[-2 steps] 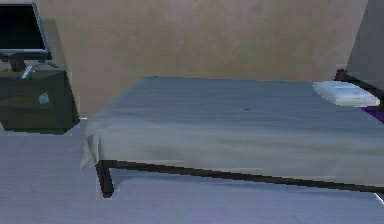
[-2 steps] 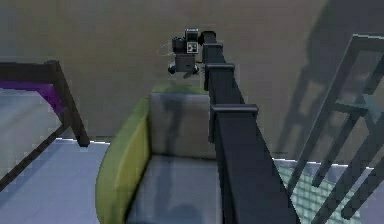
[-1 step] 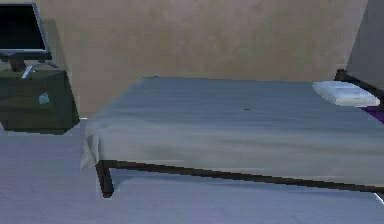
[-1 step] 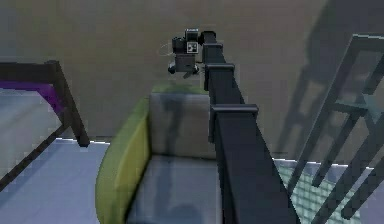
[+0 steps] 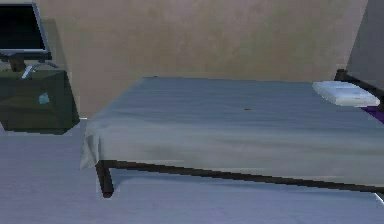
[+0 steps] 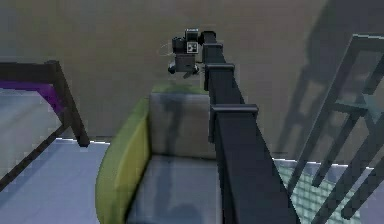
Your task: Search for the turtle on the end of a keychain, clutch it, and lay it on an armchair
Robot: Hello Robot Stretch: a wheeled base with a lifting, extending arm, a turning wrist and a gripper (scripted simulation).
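An armchair (image 6: 170, 150) with olive-green arms and a grey seat and back stands in the arm side view's middle. The dark arm bar (image 6: 235, 130) rises over its seat. At the bar's far end the gripper (image 6: 181, 66) shows against the tan wall, just above the armchair's back. A small dark blob sits at its fingers; I cannot make out what it is, so I cannot tell whether the gripper holds anything.
A bed (image 5: 230, 125) with a grey sheet, a white pillow (image 5: 345, 93) and a dark frame stands ahead. A dark cabinet (image 5: 38, 100) with a screen (image 5: 20, 30) is at the forward view's left. A grey slatted frame (image 6: 345, 110) stands right of the armchair, and the bed's end rail (image 6: 62, 105) left of it.
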